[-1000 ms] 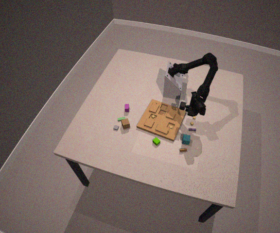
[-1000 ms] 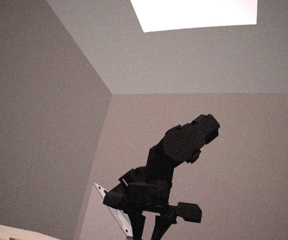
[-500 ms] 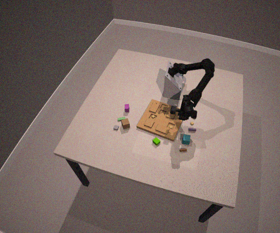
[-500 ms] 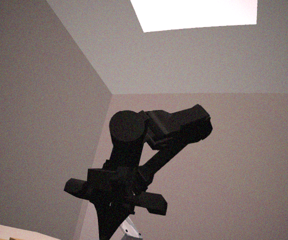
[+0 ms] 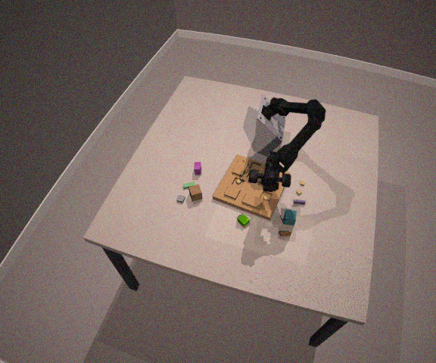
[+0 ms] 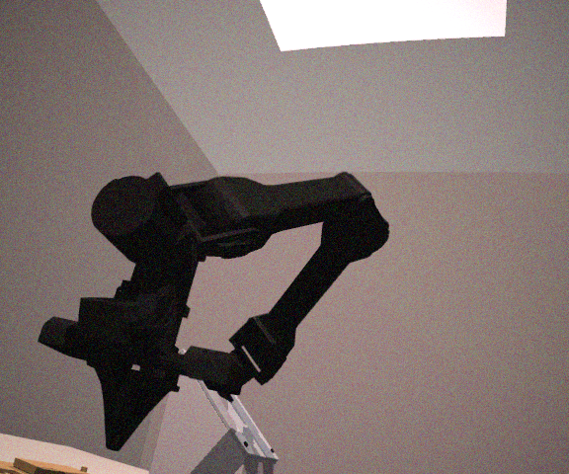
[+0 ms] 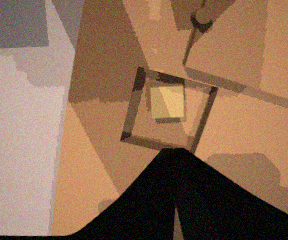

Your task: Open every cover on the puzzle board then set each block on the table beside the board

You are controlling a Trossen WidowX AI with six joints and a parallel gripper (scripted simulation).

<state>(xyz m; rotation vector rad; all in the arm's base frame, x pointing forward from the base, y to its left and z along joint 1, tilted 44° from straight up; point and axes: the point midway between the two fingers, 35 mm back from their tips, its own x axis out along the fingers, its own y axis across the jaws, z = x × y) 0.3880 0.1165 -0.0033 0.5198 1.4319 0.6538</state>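
Note:
The wooden board (image 5: pixel 219 193) (image 7: pixel 79 200) lies under the arm. A yellow block (image 5: pixel 266 197) (image 7: pixel 167 102) sits in an uncovered square well near the board's front right corner. Another yellow block (image 5: pixel 238 181) sits in a well at the left. Wooden covers (image 5: pixel 238 167) (image 5: pixel 232 191) (image 5: pixel 251 200) stand beside the wells; the arm hides part of the board. Two yellow blocks (image 5: pixel 302 182) (image 5: pixel 299 192) rest on the table right of the board. My gripper (image 6: pixel 114 447) (image 7: pixel 172 158) is shut and empty above the board, just behind the front right well.
Right of the board lie a purple bar (image 5: pixel 299 202), a teal block (image 5: pixel 289 216) and an orange-brown piece (image 5: pixel 284 233). A green block (image 5: pixel 243 219) lies in front. A magenta block (image 5: pixel 197 168), a brown cube (image 5: pixel 195 192), a green strip (image 5: pixel 188 184) and a grey piece (image 5: pixel 180 198) lie left.

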